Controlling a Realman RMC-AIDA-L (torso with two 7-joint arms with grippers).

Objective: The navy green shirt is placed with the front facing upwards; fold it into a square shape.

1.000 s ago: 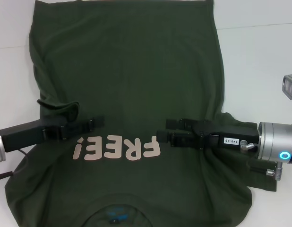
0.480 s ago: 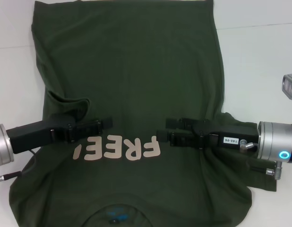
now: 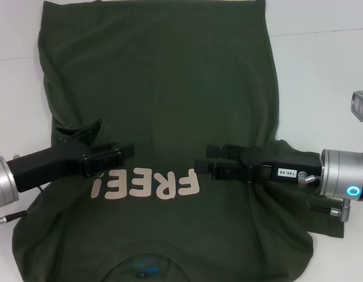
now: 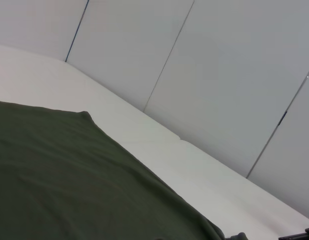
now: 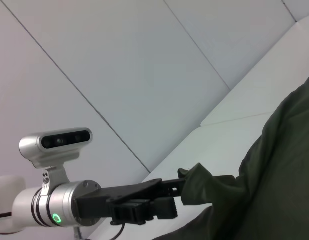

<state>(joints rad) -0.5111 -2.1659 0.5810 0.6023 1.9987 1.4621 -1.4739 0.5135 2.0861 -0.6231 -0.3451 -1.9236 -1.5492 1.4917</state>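
Fabric is bunching at the left gripper (image 3: pixel 124 151), whose open jaws are resting against a fold of the shirt (image 3: pixel 164 88) near the left sleeve; a lifted flap (image 3: pixel 81 130) is standing up just behind the fingers, and the right wrist view is showing the same cloth bunched against those fingers (image 5: pixel 167 189). The right gripper (image 3: pixel 204 164) is lying low over the chest just beside the first letter of the "FREE!" lettering (image 3: pixel 147 183), jaws wide open; it is not gripping cloth, though the right sleeve (image 3: pixel 293 154) is lying folded in beneath its body.

Both grippers are pointing inward at each other along one line across the chest, tips apart, with the lettering just nearer the robot than that line. The shirt is lying flat on the white table (image 3: pixel 322 64), front up, collar and blue label (image 3: pixel 147 265) at the robot's edge and hem at the far side. Its long axis is running straight away from the robot, crosswise to the arms.

That is the relation the next move seems to turn on: the left side has to travel inward across the long axis toward the midline, and the left arm is the nearer one and already at that edge. The lengthwise fold appears not yet begun.
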